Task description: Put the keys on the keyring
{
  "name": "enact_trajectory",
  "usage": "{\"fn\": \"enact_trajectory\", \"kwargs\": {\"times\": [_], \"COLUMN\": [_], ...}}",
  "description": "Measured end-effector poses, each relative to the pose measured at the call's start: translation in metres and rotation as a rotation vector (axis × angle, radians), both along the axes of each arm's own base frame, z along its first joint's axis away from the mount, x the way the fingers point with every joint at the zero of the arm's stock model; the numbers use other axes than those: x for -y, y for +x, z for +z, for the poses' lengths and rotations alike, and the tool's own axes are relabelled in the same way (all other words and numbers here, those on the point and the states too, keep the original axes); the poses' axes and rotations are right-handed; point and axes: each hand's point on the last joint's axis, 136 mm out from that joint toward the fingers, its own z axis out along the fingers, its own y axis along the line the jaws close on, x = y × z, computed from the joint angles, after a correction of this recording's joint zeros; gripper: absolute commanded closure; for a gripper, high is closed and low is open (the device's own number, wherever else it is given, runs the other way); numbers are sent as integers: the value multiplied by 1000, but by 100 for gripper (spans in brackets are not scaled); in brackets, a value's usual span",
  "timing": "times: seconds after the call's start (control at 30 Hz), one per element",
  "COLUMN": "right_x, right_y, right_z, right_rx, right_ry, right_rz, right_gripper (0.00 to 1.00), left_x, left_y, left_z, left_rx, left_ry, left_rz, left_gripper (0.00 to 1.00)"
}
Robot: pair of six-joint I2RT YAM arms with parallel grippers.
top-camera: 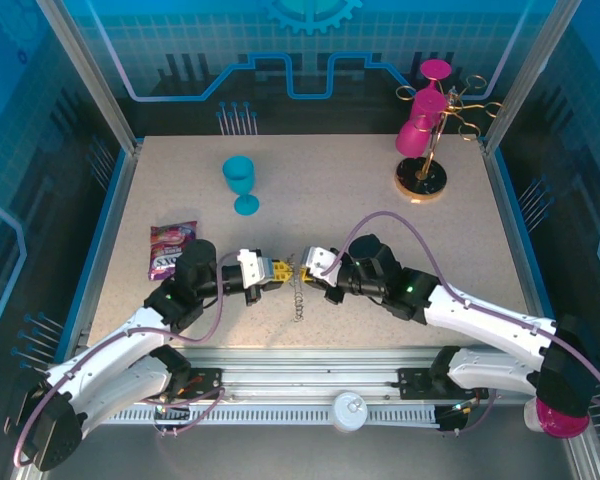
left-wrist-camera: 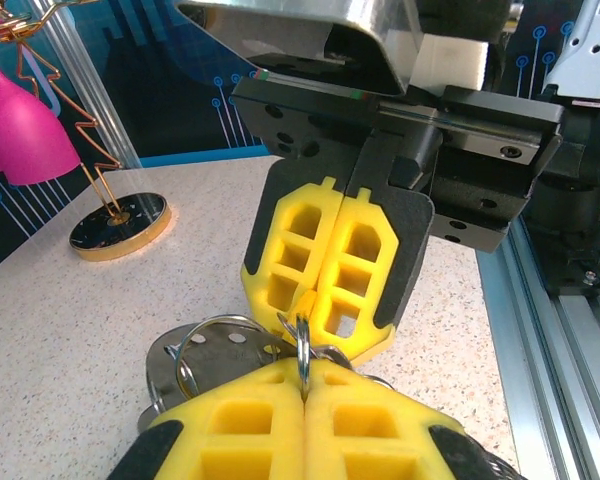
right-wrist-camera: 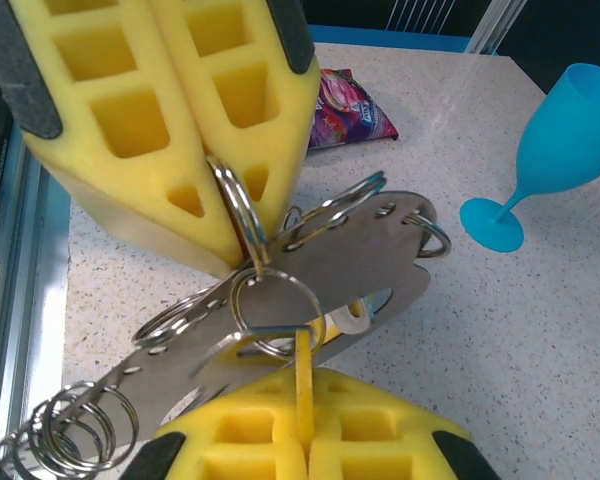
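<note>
My left gripper (top-camera: 273, 270) and right gripper (top-camera: 313, 266) meet tip to tip high over the near middle of the table. In the left wrist view, the left gripper (left-wrist-camera: 303, 378) is shut on a thin metal split ring, the keyring (left-wrist-camera: 303, 345). The right gripper (right-wrist-camera: 305, 398) is shut on a key's yellow head (right-wrist-camera: 305, 362), held edge-on. A second ring (right-wrist-camera: 270, 300) hangs from the keyring (right-wrist-camera: 235, 205) and seems to loop through that head. Behind them a flat silver plate (right-wrist-camera: 365, 250) with holes carries several more rings. A chain of rings (top-camera: 297, 300) dangles beneath.
A blue goblet (top-camera: 242, 182) stands behind the grippers, and a purple snack packet (top-camera: 170, 248) lies to the left. At the back right, a gold wire stand (top-camera: 427, 150) holds pink goblets. An aluminium rail (left-wrist-camera: 540, 330) runs along the near table edge.
</note>
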Motion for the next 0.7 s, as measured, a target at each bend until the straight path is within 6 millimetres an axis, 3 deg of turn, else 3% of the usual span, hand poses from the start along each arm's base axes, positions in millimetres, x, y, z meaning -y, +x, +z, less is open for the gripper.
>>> {"fn": "enact_trajectory", "kwargs": {"times": [0.4,0.7], "right_x": [4,7], "right_y": [-5,-6], "right_z": [-1,9], "right_rx": [-7,19], "right_ry": [-30,-40], "right_rz": [18,18], "right_gripper": [100,100], "left_x": [-1,0], "left_y": [1,1], "left_z": [-1,-7], "left_rx": [-1,3], "left_ry": [4,25], "left_rz": [7,2], "left_gripper": [100,100]}}
